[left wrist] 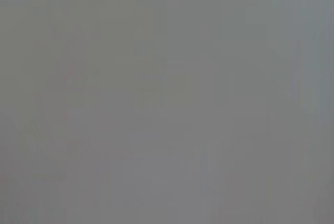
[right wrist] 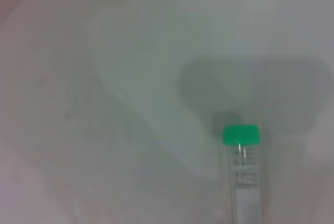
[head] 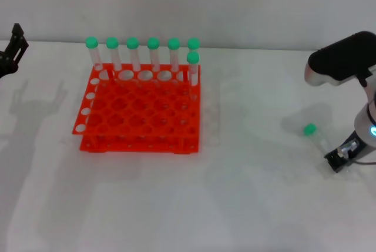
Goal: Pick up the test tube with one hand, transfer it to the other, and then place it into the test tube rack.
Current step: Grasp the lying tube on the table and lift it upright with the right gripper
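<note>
The test tube (head: 317, 137) is clear with a green cap (head: 309, 128). It lies slanted at the right of the table, with its lower end in my right gripper (head: 339, 155). That gripper is still closing on the tube, which lies on the table. In the right wrist view the tube (right wrist: 242, 177) points away, its cap (right wrist: 240, 134) casting a shadow close by. The orange-red test tube rack (head: 138, 114) stands left of centre. My left gripper (head: 14, 46) is open and empty at the far left edge, away from the rack.
Several green-capped tubes (head: 132, 52) stand in the rack's back row, and one more (head: 192, 67) stands just in front at the right end. The white table (head: 252, 193) spreads between rack and right arm. The left wrist view shows only blank grey.
</note>
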Robot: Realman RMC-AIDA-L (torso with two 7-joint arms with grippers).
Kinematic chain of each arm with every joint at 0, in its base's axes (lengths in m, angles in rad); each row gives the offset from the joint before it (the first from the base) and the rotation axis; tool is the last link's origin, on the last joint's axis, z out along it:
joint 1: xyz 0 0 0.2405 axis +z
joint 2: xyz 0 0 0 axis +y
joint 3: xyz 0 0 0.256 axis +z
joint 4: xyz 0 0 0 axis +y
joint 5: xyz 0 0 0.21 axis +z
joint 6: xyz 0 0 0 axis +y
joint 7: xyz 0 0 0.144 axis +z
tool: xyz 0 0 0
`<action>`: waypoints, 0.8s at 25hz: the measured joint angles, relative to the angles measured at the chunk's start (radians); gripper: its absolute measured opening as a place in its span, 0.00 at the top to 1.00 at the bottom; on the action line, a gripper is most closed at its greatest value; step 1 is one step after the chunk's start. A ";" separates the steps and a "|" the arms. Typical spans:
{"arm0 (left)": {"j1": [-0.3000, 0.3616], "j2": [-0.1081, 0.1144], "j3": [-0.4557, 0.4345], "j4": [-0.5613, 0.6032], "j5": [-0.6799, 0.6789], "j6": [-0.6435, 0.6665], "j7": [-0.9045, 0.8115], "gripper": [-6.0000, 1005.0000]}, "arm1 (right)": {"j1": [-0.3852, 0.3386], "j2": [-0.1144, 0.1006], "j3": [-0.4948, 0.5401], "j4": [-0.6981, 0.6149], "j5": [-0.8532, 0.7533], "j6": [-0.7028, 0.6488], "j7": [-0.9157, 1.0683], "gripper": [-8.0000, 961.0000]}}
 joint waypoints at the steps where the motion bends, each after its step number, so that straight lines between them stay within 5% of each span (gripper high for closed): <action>1: 0.001 0.000 0.000 0.003 0.000 0.001 -0.001 0.14 | -0.010 0.000 0.011 -0.021 0.003 -0.002 -0.010 0.81; 9: 0.011 0.007 0.007 0.027 0.058 -0.006 -0.083 0.14 | -0.157 -0.001 0.147 -0.230 0.090 -0.098 -0.165 0.81; 16: 0.013 0.028 0.008 0.133 0.354 -0.067 -0.314 0.14 | -0.271 -0.003 0.240 -0.260 0.348 -0.272 -0.412 0.81; 17: 0.013 0.031 0.008 0.159 0.406 -0.075 -0.356 0.14 | -0.320 -0.004 0.270 -0.250 0.504 -0.345 -0.560 0.81; 20: 0.014 0.050 0.008 0.232 0.576 -0.080 -0.517 0.14 | -0.360 -0.004 0.292 -0.239 0.643 -0.387 -0.714 0.81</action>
